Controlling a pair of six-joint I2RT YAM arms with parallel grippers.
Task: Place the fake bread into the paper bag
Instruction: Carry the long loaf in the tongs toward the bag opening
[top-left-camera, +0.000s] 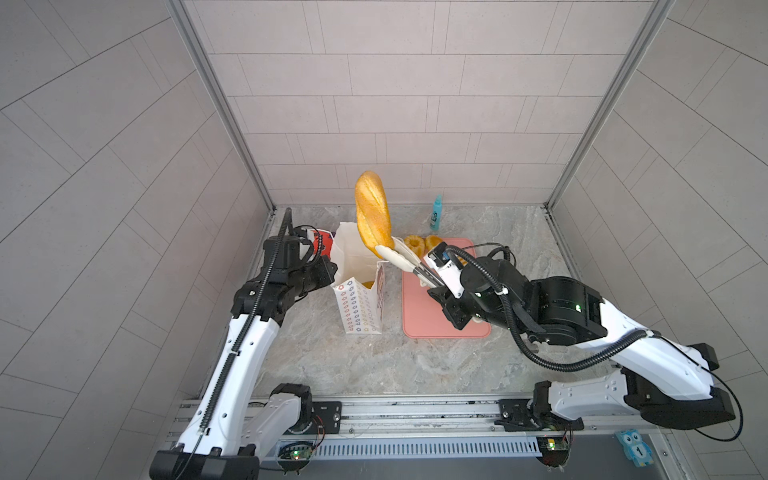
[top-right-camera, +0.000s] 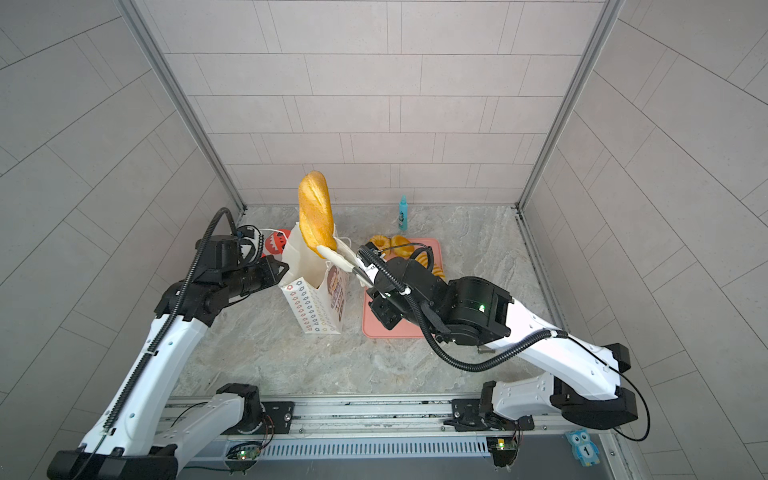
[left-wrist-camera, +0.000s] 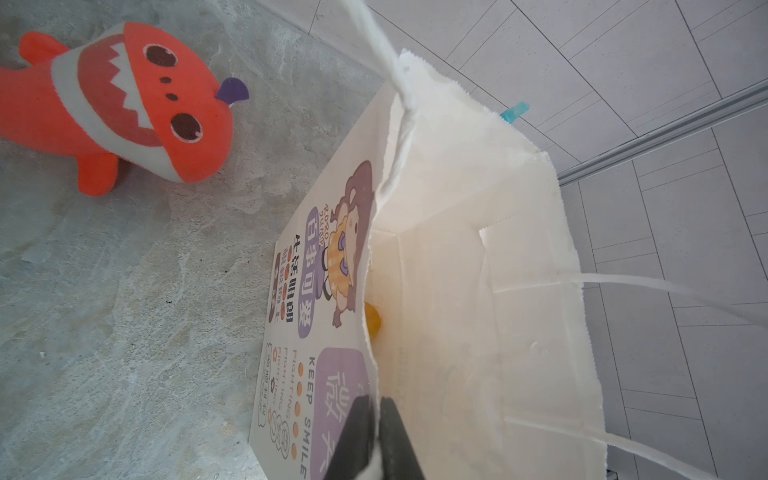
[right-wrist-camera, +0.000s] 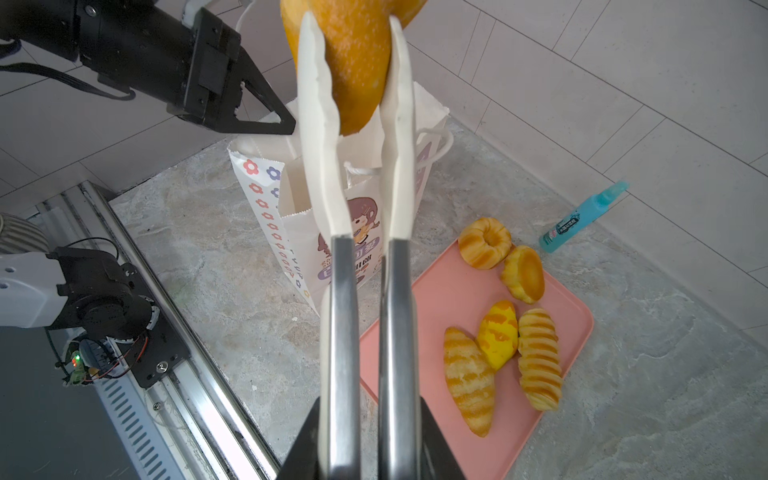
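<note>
A red-orange shark toy (left-wrist-camera: 124, 108) lies at the far left of the marble bench (top-left-camera: 415, 365), behind the left arm and near the paper bag (top-left-camera: 359, 307). The left gripper (left-wrist-camera: 376, 405) is pinched together on the upper rim of the bag's printed wall, with one black finger on each side of the paper. The bag stands upright with its mouth open, and in both top views its flowered side wall faces the camera. Deep inside it, at the bottom, the left wrist view shows a yellow bun (left-wrist-camera: 372, 320).

Above the bag's mouth the long loaf (top-left-camera: 372, 212) stands nearly upright in the air. Its lower end is caught between the white tips of a pair of tongs (top-left-camera: 405, 259), and the rest of it rises clear of the bag. The right gripper (right-wrist-camera: 370, 415) is clamped on the tongs' metal handles, which sit close together.

Just right of the bag a pink tray (top-left-camera: 419, 320) lies flat on the bench, partly under the right arm. In the right wrist view it carries a fluted ring (right-wrist-camera: 484, 243), a cup-shaped tart (right-wrist-camera: 524, 274) touching the ring, and an oval bun (right-wrist-camera: 498, 334) lying between two striped rolls (right-wrist-camera: 467, 380). Beyond the tray, near the back wall, a blue bottle (top-left-camera: 436, 212) stands upright.
</note>
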